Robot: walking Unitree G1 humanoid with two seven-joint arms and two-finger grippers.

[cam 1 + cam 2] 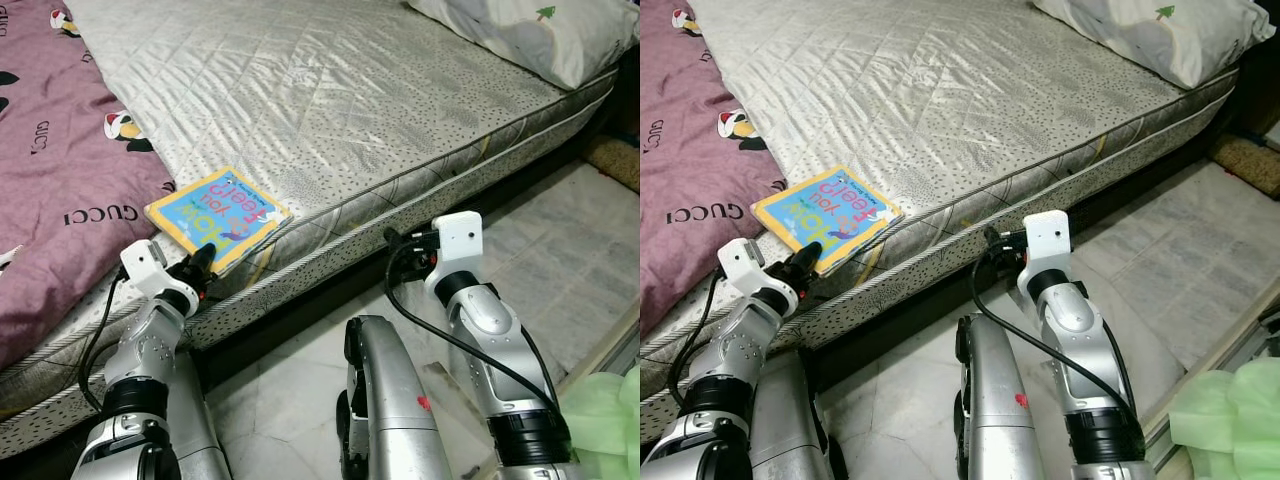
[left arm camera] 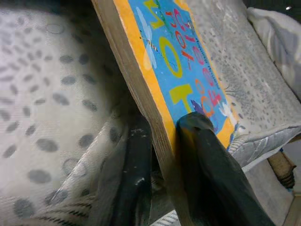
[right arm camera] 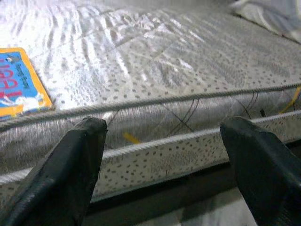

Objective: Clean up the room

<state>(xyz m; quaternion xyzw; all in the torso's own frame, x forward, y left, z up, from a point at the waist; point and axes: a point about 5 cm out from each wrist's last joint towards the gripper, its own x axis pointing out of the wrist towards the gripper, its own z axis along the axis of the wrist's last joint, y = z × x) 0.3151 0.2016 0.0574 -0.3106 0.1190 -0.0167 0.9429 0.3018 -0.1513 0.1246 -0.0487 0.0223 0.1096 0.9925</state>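
A thick board book (image 1: pixel 218 216) with a blue cover and orange border lies on the near edge of the grey mattress (image 1: pixel 330 100). My left gripper (image 1: pixel 203 262) is shut on the book's near corner; in the left wrist view one black finger (image 2: pixel 207 155) presses the cover and the other sits under the book's edge (image 2: pixel 136 94). My right gripper (image 1: pixel 398 240) hovers in front of the mattress side, open with nothing between its fingers (image 3: pixel 75 160). The book (image 3: pixel 19 82) appears off to one side in the right wrist view.
A purple patterned blanket (image 1: pixel 60 180) covers the bed's left part. A pillow (image 1: pixel 540 35) lies at the far right of the mattress. Marble floor (image 1: pixel 560 250) runs along the bed; a green plastic bag (image 1: pixel 605 405) sits at bottom right.
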